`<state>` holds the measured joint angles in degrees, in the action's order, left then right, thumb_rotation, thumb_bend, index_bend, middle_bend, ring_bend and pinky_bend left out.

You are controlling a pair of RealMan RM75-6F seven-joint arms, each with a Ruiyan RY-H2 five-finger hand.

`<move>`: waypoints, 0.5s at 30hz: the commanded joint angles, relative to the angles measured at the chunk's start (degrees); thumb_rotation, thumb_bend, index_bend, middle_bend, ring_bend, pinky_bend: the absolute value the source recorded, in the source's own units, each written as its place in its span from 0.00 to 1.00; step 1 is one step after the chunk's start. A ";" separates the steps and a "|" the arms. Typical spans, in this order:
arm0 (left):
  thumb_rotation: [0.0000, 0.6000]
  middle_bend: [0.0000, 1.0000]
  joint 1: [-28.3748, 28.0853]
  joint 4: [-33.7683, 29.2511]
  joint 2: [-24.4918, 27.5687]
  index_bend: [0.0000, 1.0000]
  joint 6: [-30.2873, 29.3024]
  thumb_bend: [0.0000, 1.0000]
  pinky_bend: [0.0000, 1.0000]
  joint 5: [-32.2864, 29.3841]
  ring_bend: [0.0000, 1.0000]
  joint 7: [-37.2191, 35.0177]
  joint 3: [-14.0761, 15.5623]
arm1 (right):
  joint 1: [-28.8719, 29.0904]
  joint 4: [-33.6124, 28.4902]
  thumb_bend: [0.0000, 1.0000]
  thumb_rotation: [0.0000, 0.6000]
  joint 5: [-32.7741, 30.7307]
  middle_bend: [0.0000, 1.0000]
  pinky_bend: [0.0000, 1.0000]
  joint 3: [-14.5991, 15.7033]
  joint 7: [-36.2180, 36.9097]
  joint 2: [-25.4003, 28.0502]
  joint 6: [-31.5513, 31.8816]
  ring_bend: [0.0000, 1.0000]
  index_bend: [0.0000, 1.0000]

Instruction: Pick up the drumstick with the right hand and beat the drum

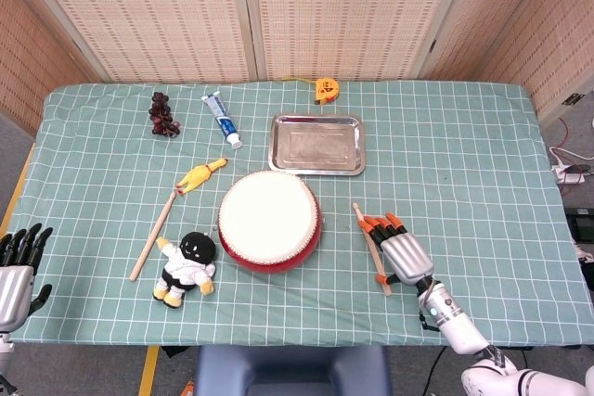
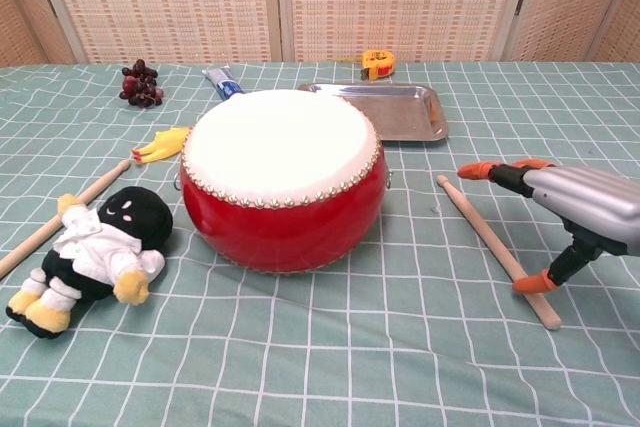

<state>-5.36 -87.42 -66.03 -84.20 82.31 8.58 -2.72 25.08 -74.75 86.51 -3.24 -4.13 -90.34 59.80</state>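
Observation:
A red drum (image 1: 269, 221) (image 2: 283, 177) with a white skin stands in the middle of the green checked cloth. A wooden drumstick (image 1: 364, 227) (image 2: 480, 228) lies on the cloth to its right. My right hand (image 1: 394, 250) (image 2: 572, 209) hovers over the stick's near half, fingers spread, thumb down beside the stick, holding nothing. A second stick (image 1: 153, 235) (image 2: 60, 217) lies left of the drum. My left hand (image 1: 17, 266) is held open above the table's left front corner, seen in the head view only.
A plush doll (image 1: 187, 269) (image 2: 95, 253) lies front left of the drum. Behind the drum sit a steel tray (image 1: 316, 145) (image 2: 385, 110), a yellow rubber chicken (image 1: 200, 176), a toothpaste tube (image 1: 222, 119), grapes (image 1: 163, 115) and an orange tape measure (image 1: 326, 90).

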 commanded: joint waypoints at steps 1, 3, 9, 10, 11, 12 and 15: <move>1.00 0.00 -0.04 0.11 -0.04 0.00 0.08 0.24 0.02 -0.02 0.02 -0.09 -0.05 | 0.13 0.40 0.00 1.00 -0.68 0.03 0.00 -0.24 -0.45 0.16 0.07 0.00 0.00; 1.00 0.00 -0.07 0.21 -0.10 0.00 0.09 0.24 0.02 0.00 0.02 -0.13 -0.10 | 0.18 0.70 0.00 1.00 -1.57 0.03 0.00 -0.54 -0.86 0.38 -0.02 0.00 0.01; 1.00 0.00 -0.05 0.50 -0.31 0.00 0.19 0.24 0.02 0.15 0.02 -0.41 -0.01 | 0.37 1.85 0.00 1.00 -4.41 0.03 0.00 -1.73 -1.82 0.80 -0.35 0.00 0.01; 1.00 0.00 -0.04 0.55 -0.33 0.00 0.23 0.24 0.02 0.12 0.02 -0.44 0.00 | 0.37 2.07 0.00 1.00 -4.89 0.03 0.00 -1.95 -1.99 0.87 -0.37 0.00 0.01; 1.00 0.00 -0.02 0.63 -0.35 0.00 0.26 0.24 0.02 0.08 0.02 -0.52 0.01 | 0.39 2.31 0.00 1.00 -5.57 0.03 0.00 -2.26 -2.27 1.06 -0.43 0.00 0.01; 1.00 0.00 -0.01 0.70 -0.38 0.00 0.26 0.24 0.02 0.06 0.02 -0.59 -0.01 | 0.39 2.46 0.00 1.00 -6.12 0.03 0.00 -2.59 -2.49 1.23 -0.39 0.00 0.01; 1.00 0.00 0.01 0.98 -0.46 0.00 0.32 0.24 0.02 -0.01 0.02 -0.82 -0.04 | 0.45 3.07 0.00 1.00 -8.14 0.03 0.00 -3.96 -3.07 1.84 -0.13 0.00 0.01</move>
<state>-5.35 -86.45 -66.48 -83.89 82.31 7.78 -2.76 25.48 -72.05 79.14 -6.55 -6.84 -88.86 59.55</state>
